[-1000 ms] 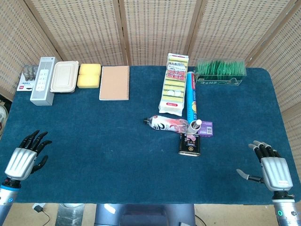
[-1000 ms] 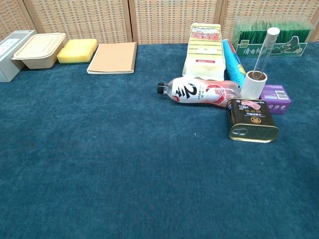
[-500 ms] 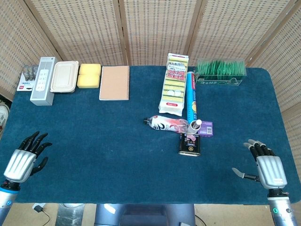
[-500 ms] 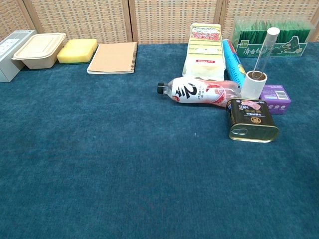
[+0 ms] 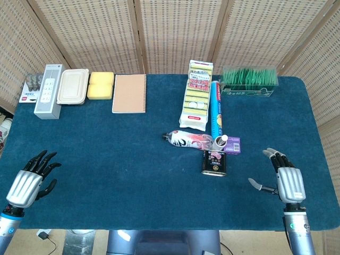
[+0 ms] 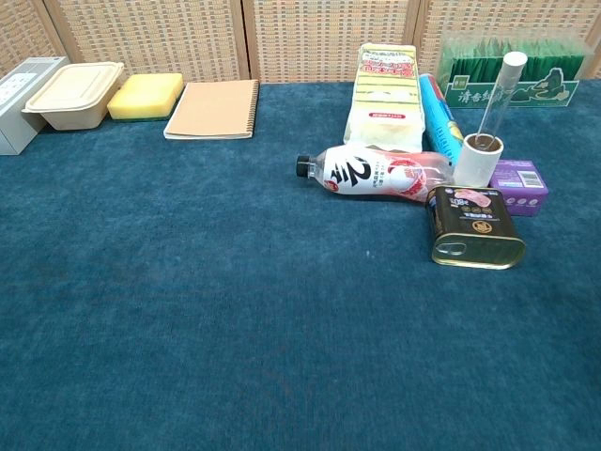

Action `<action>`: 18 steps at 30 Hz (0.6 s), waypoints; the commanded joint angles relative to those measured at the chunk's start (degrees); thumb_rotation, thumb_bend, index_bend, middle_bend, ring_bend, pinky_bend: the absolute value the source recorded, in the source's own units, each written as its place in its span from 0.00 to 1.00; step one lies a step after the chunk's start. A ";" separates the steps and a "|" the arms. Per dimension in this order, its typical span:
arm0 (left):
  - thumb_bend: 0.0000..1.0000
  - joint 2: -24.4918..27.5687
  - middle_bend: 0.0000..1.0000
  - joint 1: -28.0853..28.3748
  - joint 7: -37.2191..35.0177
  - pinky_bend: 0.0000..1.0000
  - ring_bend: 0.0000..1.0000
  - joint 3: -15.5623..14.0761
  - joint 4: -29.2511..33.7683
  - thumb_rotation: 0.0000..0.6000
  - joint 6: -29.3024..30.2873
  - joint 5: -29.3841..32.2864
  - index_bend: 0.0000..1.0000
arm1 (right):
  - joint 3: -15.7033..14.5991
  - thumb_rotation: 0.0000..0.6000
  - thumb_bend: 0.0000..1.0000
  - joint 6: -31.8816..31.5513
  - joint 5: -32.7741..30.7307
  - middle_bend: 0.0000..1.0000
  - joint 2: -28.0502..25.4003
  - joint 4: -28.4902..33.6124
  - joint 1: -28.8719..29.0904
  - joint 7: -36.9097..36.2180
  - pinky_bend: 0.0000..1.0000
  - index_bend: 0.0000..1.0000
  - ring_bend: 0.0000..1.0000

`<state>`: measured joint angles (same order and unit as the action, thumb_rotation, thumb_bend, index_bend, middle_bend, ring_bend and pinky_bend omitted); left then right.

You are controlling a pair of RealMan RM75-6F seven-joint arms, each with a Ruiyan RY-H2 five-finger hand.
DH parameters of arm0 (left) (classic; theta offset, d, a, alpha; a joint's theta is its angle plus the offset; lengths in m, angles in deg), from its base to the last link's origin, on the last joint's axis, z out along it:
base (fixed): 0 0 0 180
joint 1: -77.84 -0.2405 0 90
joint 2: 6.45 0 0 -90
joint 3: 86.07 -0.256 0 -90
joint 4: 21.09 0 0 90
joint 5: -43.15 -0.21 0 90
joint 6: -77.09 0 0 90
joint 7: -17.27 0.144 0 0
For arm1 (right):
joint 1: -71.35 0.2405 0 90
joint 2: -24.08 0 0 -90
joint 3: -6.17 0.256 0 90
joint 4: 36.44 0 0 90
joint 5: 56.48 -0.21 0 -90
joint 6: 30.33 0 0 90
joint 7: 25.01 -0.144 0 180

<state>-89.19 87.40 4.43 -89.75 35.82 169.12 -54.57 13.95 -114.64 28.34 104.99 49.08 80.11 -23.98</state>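
The blue table [image 5: 106, 175] is shown from above. The right hand [image 5: 284, 179] is held near the tin can [image 5: 214, 162], fingers spread and nothing grasped. The left hand [image 5: 29, 178] is likewise spread, well apart. The can lies just beside a bottle [image 5: 188, 140].

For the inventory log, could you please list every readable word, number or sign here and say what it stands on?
"2": large black figure on the lying bottle.
Green box: large Chinese characters, starting "清香", the rest too blurred to read.
Tin: label print too small.
Yellow sponge pack: red label, unreadable.
Purple box, blue roll: print too small.
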 commanded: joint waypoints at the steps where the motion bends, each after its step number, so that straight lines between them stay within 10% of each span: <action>1: 0.35 -0.27 0.14 -0.05 -0.10 0.19 0.05 -0.06 -0.30 1.00 -0.16 0.09 0.29 | 0.99 0.39 0.21 1.09 -0.78 0.21 1.80 -0.73 1.40 -0.80 0.46 0.18 0.28; 18: 0.36 -1.25 0.14 -0.48 -0.48 0.19 0.05 -0.08 -0.45 1.00 0.33 0.26 0.29 | 6.72 0.39 0.22 6.16 -5.53 0.27 10.23 -5.71 8.56 -1.00 0.51 0.18 0.33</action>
<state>-90.39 86.98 4.03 -89.88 35.37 169.33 -54.31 20.12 -108.89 23.29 114.45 43.94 87.99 -25.67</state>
